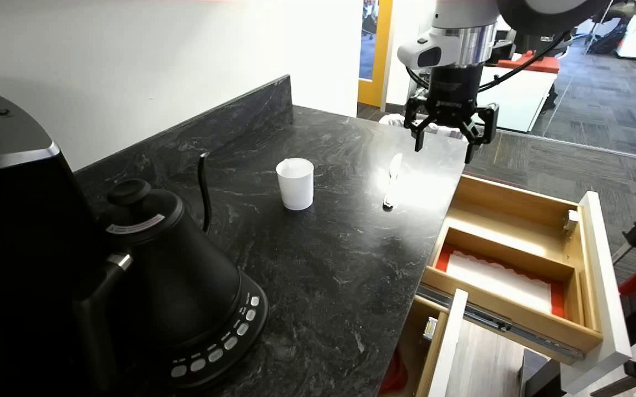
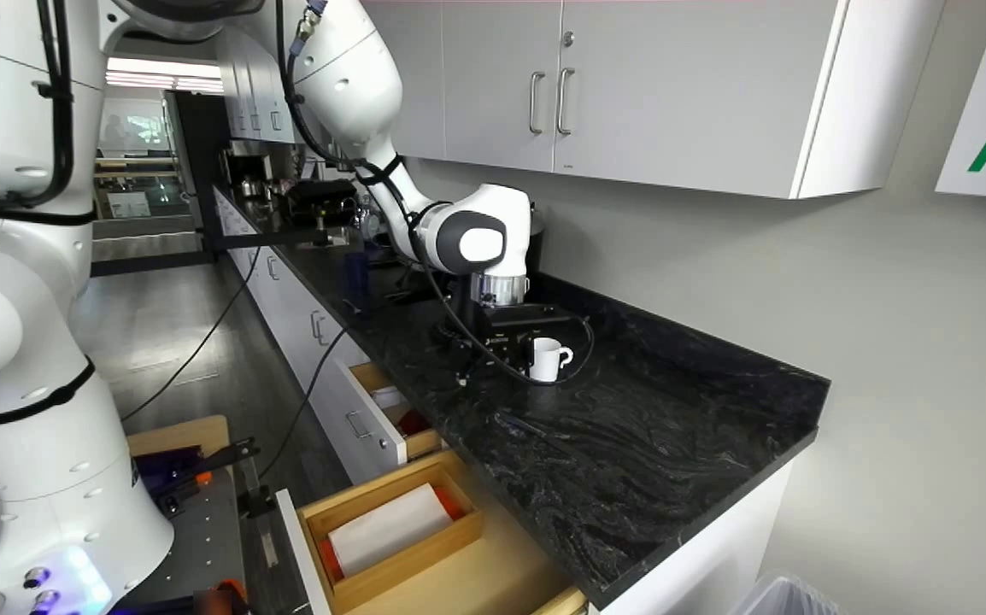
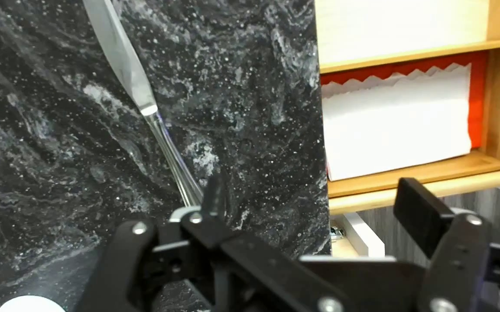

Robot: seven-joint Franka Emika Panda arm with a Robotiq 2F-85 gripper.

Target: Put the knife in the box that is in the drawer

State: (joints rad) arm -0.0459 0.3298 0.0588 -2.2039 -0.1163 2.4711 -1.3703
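The knife (image 1: 392,179) lies flat on the dark counter near its drawer-side edge. In the wrist view the knife (image 3: 163,134) runs diagonally; its blade tip leaves the frame and its handle end is hidden behind a finger. In an exterior view it shows faintly (image 2: 523,424). The drawer (image 1: 607,275) is pulled open. The wooden box (image 1: 508,251) sits in it, with a red-orange bottom and white paper; it also shows in an exterior view (image 2: 412,555) and the wrist view (image 3: 499,99). My gripper (image 1: 443,149) is open and empty above the counter edge, beside the knife (image 3: 313,193).
A white cup (image 1: 296,184) stands on the counter; it also shows in an exterior view (image 2: 548,360). A black kettle (image 1: 180,286) with a thin spout stands near the wall. A lower drawer (image 1: 447,353) is also partly open. The counter edge (image 3: 323,130) borders the open drawer.
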